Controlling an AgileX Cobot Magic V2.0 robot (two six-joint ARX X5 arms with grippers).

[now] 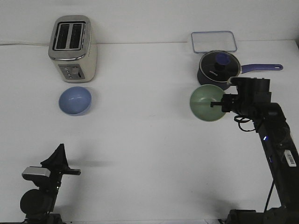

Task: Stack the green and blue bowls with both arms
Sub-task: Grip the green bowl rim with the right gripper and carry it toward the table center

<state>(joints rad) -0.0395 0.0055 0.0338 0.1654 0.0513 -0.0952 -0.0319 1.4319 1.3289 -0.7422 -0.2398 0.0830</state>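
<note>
The pale green bowl is tipped so that its opening faces the camera, just in front of the dark saucepan. My right gripper is shut on its right rim, one finger reaching inside the bowl. The pale blue bowl sits upright on the table at the left, in front of the toaster. My left gripper is far from it at the near left edge. It points roughly level, its fingers meet in one tip, and it holds nothing.
A silver toaster stands at the back left. A navy saucepan with a purple handle sits directly behind the green bowl, and a clear lidded container lies behind that. White tabletop spans the middle.
</note>
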